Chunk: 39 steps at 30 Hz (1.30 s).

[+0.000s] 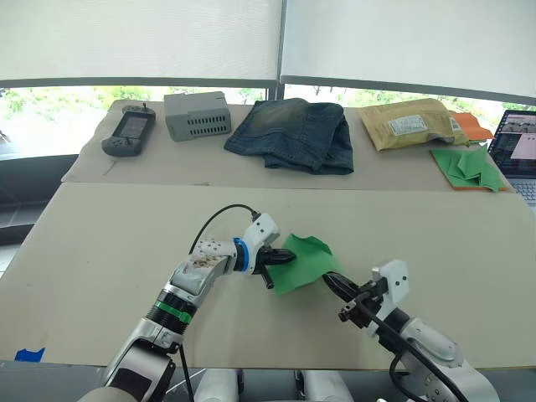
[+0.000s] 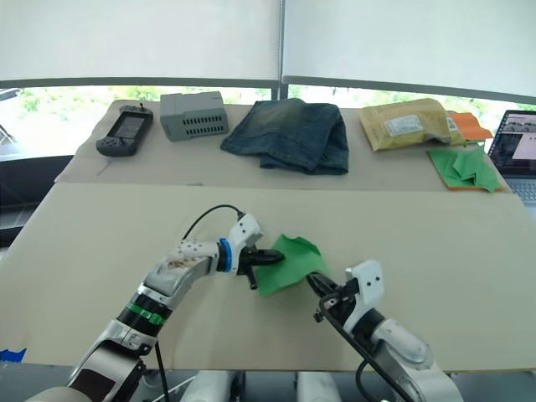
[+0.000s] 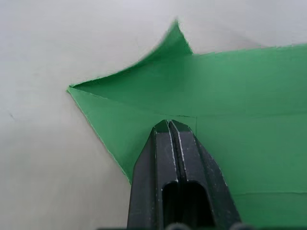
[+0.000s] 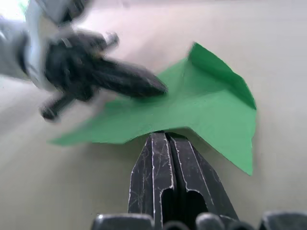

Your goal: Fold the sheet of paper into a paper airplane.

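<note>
Left eye view | beige table (image 1: 100, 243) | windows behind (image 1: 50, 117)

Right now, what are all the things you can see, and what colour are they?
paper: 1, bright green, near table, between both grippers
tables: 2, beige, near and far
controller: 1, grey, far table's left end
box: 1, grey, beside controller
jeans: 1, blue, far middle
envelope: 1, tan, far right
paper heap: 1, green, far right
laptop: 1, right edge
left gripper: black, shut, on paper
right gripper: black, shut, at paper's edge
</note>
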{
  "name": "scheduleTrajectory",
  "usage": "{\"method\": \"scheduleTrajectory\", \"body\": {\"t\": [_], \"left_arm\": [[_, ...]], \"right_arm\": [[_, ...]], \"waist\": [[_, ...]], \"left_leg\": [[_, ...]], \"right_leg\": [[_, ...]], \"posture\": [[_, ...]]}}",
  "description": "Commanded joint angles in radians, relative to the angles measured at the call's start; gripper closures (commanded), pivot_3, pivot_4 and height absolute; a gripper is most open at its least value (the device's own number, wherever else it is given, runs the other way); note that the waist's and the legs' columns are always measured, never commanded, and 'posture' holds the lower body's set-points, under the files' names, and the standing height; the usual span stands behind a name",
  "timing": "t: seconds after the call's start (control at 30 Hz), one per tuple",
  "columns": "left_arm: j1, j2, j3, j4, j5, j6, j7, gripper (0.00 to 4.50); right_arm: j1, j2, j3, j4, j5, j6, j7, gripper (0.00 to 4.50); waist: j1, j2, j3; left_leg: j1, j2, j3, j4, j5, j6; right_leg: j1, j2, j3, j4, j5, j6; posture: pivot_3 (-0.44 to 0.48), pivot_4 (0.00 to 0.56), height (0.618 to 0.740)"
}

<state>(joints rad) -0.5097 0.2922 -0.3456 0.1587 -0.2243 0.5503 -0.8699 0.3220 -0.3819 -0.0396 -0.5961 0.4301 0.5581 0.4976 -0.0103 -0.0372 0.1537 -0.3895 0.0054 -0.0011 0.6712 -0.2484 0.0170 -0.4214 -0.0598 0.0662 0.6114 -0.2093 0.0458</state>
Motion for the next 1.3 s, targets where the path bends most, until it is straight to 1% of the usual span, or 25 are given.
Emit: {"method": "scheduleTrajectory", "body": {"t": [0.03, 0.17, 0.3, 0.43, 0.53, 0.7, 0.93, 1.07, 1.3], "left_arm": [[0.03, 0.011, -0.024, 0.02, 0.033, 0.038, 0.011, 4.5], [0.029, 0.015, -0.02, 0.015, 0.032, 0.041, 0.016, 4.5], [0.028, 0.017, -0.017, 0.013, 0.031, 0.042, 0.017, 4.5], [0.033, 0.02, -0.017, 0.0, 0.029, 0.05, 0.021, 4.5], [0.036, 0.023, -0.017, -0.008, 0.028, 0.055, 0.022, 4.5], [0.038, 0.027, -0.015, -0.013, 0.026, 0.058, 0.028, 4.5], [0.045, 0.036, -0.008, -0.03, 0.026, 0.065, 0.039, 4.5], [0.057, 0.04, -0.002, -0.043, 0.024, 0.07, 0.045, 4.5], [0.069, 0.043, 0.003, -0.062, 0.023, 0.081, 0.056, 4.5]], "right_arm": [[-0.007, -0.024, -0.022, 0.044, -0.028, -0.038, 0.005, 4.48], [-0.004, -0.048, -0.024, 0.097, -0.052, -0.063, 0.015, 4.48], [-0.021, -0.02, -0.022, 0.146, -0.052, -0.116, 0.012, 4.48], [-0.056, 0.035, -0.017, 0.218, -0.038, -0.184, 0.02, 4.48], [-0.077, 0.062, -0.015, 0.252, -0.026, -0.227, 0.04, 4.48], [-0.127, 0.055, 0.014, 0.25, -0.008, -0.272, 0.113, 4.48], [-0.239, 0.057, 0.039, 0.271, -0.009, -0.266, 0.139, 4.48], [-0.278, 0.052, 0.053, 0.283, -0.005, -0.249, 0.158, 4.48], [-0.33, 0.021, 0.051, 0.385, -0.024, -0.241, 0.176, 4.48]], "waist": [[-0.001, 0.0, 0.0], [-0.001, 0.001, -0.001], [-0.002, 0.001, -0.001], [-0.004, -0.001, -0.002], [-0.009, -0.004, -0.003], [-0.01, -0.004, -0.004], [-0.005, -0.003, -0.003], [-0.005, -0.003, -0.003], [-0.005, -0.003, -0.003]], "left_leg": [[0.0, 0.0, 0.0, 0.0, 0.0, 0.0], [0.001, 0.001, 0.001, 0.0, 0.0, 0.0], [0.001, 0.001, 0.001, 0.0, 0.0, 0.0], [0.001, 0.001, 0.001, 0.001, 0.0, 0.0], [0.003, 0.003, 0.001, 0.001, 0.0, 0.0], [0.004, 0.005, 0.001, 0.001, 0.0, 0.0], [0.003, 0.005, 0.002, 0.001, 0.0, 0.0], [0.002, 0.005, 0.003, -0.001, 0.0, 0.0], [0.004, 0.005, 0.003, -0.001, 0.0, 0.0]], "right_leg": [[0.0, 0.0, 0.0, 0.0, 0.0, 0.0], [0.0, 0.001, 0.0, 0.001, 0.0, 0.0], [0.001, 0.001, 0.0, 0.001, 0.0, 0.0], [0.001, 0.001, 0.0, 0.001, 0.0, 0.0], [0.001, 0.001, 0.0, 0.001, 0.001, -0.002], [0.001, 0.002, 0.001, 0.001, 0.001, -0.005], [0.0, 0.004, 0.001, 0.001, 0.003, -0.003], [-0.001, 0.004, 0.001, 0.001, 0.002, -0.004], [0.0, 0.004, 0.001, 0.001, 0.002, -0.004]], "posture": [[0.0, 0.15, 0.728], [0.0, 0.15, 0.728], [0.0, 0.15, 0.728], [0.0, 0.15, 0.728], [0.0, 0.15, 0.728], [0.0, 0.15, 0.728], [0.0, 0.15, 0.728], [0.0, 0.15, 0.728], [0.0, 0.15, 0.728]]}}
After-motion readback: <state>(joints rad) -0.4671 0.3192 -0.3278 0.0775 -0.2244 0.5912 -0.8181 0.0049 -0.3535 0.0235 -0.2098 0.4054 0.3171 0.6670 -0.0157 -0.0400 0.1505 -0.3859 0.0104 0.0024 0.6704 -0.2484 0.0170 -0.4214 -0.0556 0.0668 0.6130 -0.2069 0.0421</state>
